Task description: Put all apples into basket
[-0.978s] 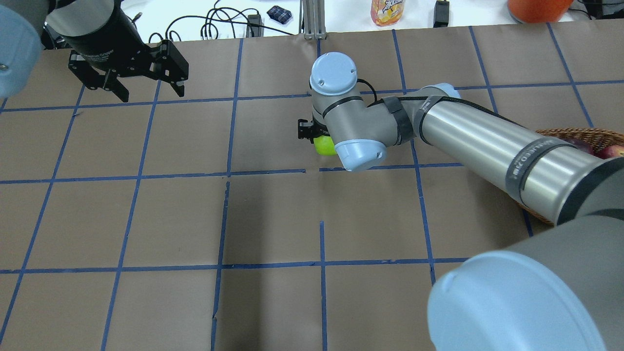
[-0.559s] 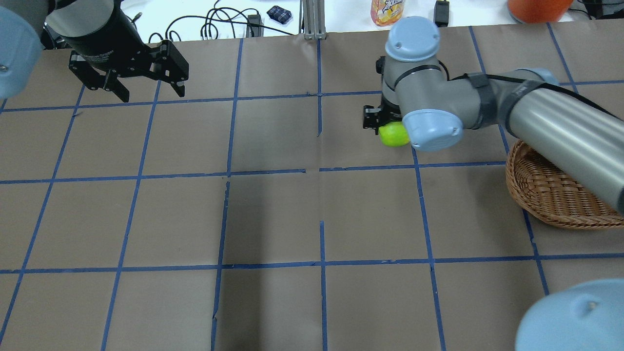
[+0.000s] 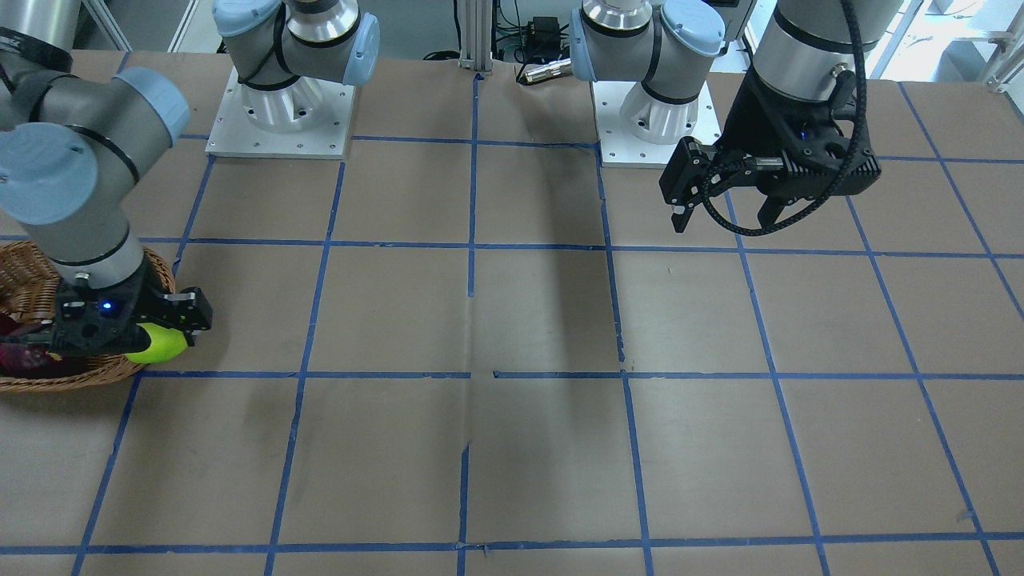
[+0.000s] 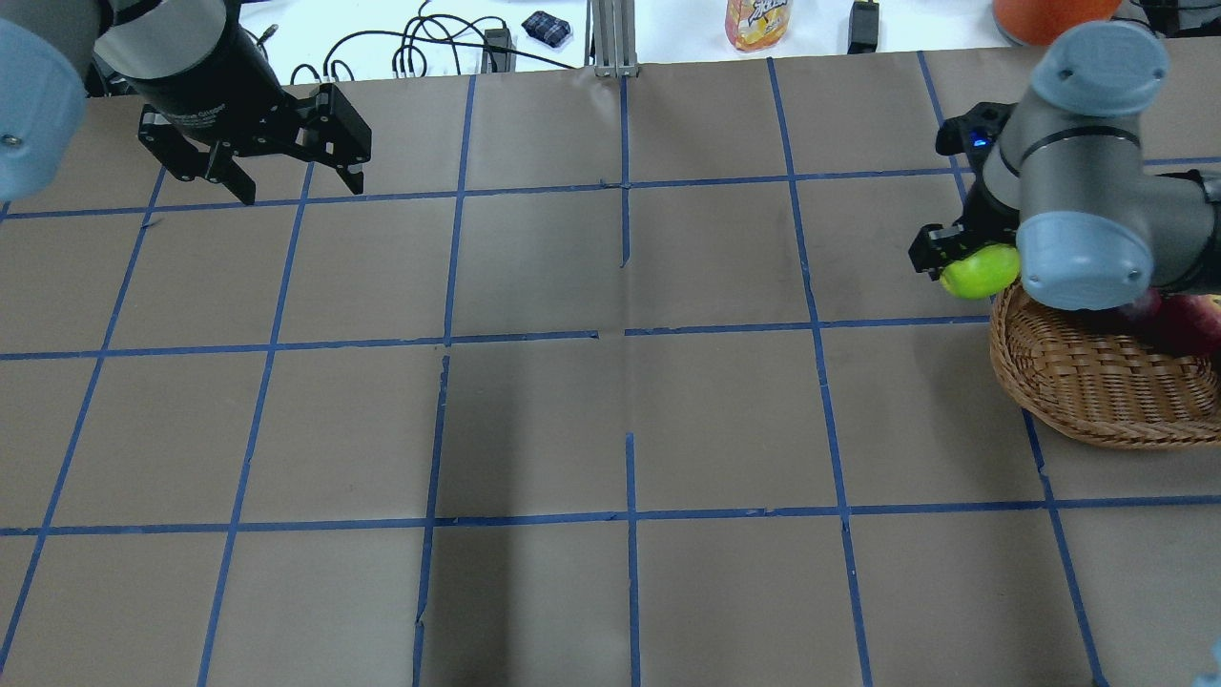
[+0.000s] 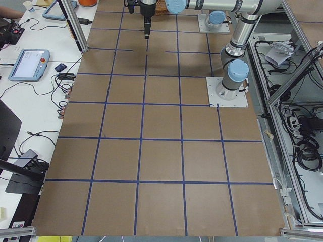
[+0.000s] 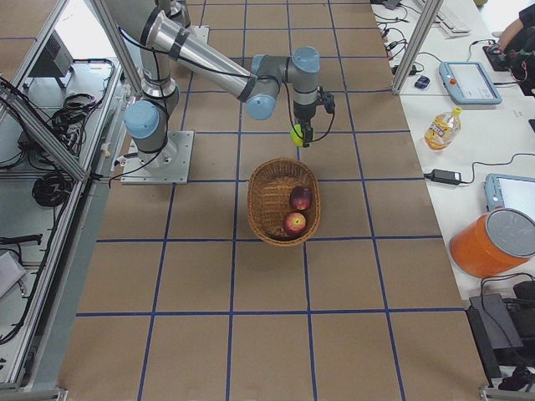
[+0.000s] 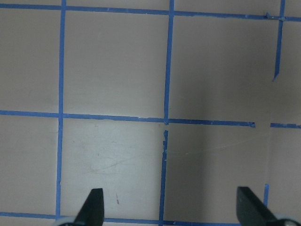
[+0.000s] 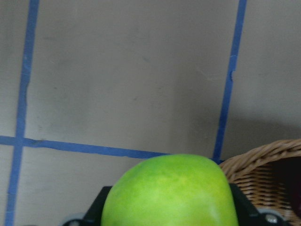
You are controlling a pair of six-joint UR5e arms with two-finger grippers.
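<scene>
My right gripper [image 4: 965, 265] is shut on the yellow-green apple [image 4: 983, 271] and holds it above the table just outside the far-left rim of the wicker basket [image 4: 1078, 401]. The apple also shows in the right wrist view [image 8: 171, 193], with the basket rim [image 8: 256, 157] at its right. In the right exterior view the red apple [image 6: 294, 223] and the maroon apple [image 6: 301, 198] lie in the basket [image 6: 269, 192]. My left gripper [image 4: 291, 181] is open and empty, hovering over the far left of the table; its fingertips [image 7: 94, 205] show over bare paper.
A juice bottle [image 4: 758, 21], an orange bucket [image 4: 1054, 17] and cables lie on the white bench beyond the table's far edge. The table is brown paper with a blue tape grid [image 4: 625, 334]. The robot bases [image 3: 280, 120] stand at the near edge.
My right arm has carried the yellow-green apple to the right, from the table's middle to the basket's left rim. The left arm has not moved.
</scene>
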